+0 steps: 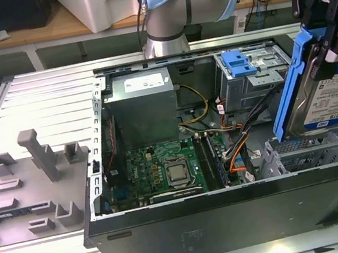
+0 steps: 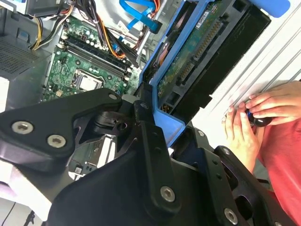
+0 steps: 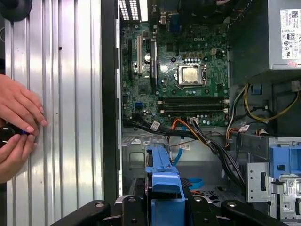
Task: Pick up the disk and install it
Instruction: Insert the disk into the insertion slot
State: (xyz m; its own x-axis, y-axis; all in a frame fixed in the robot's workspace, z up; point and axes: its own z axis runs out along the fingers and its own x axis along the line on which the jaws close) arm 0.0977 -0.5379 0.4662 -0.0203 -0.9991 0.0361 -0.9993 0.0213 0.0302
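The jaws are clamped on the disk (image 1: 328,95), gripping its upper end across the blue carrier bracket (image 1: 288,89). The drive hangs beneath them on edge and tilted, with its label face showing in the exterior view. Directly below the jaws is a silver drive cage (image 1: 313,147) in a corner of the open computer case (image 1: 237,216), which lies on the table (image 1: 40,100). The disk's lower edge is just above that cage; I cannot tell whether it touches.

The step in hand looks like bringing the disk to its bay. Doing it well turns mostly on angle: as it hangs now, 1 corner of the bracket would probably meet the cage first and jam. The drive should be squared up so that both side rails of the bracket enter the cage's guides together.

The cable bundle (image 1: 241,143) lies just beside the cage, between the jaws and the motherboard (image 1: 163,167). Loose wires there could get trapped under the bracket, so that side needs watching.

Because the grip is at 1 end only, the drive's weight may pivot it between the jaws, which favours slow, small corrections.

A person's hands (image 3: 16,122) hold a small dark object over the table outside the case wall, well apart from the jaws
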